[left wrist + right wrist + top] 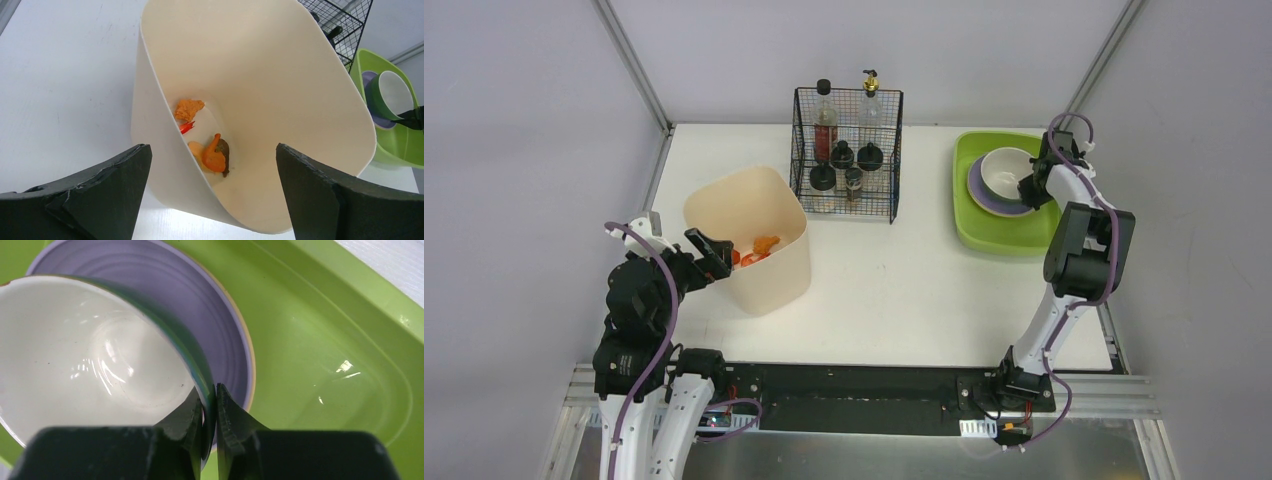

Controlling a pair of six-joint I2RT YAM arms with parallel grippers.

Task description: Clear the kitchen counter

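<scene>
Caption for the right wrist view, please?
Right gripper pinching the rim of the white bowl, over the purple plate in the green tub.

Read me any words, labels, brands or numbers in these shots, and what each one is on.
No text can be read.
The tall bottle in the wire rack has a reddish label, too small to read.
The cream bin, green tub, bowl and plate show no writing.

No legible writing anywhere, bottle labels (pixel 825 132) too small to read
</scene>
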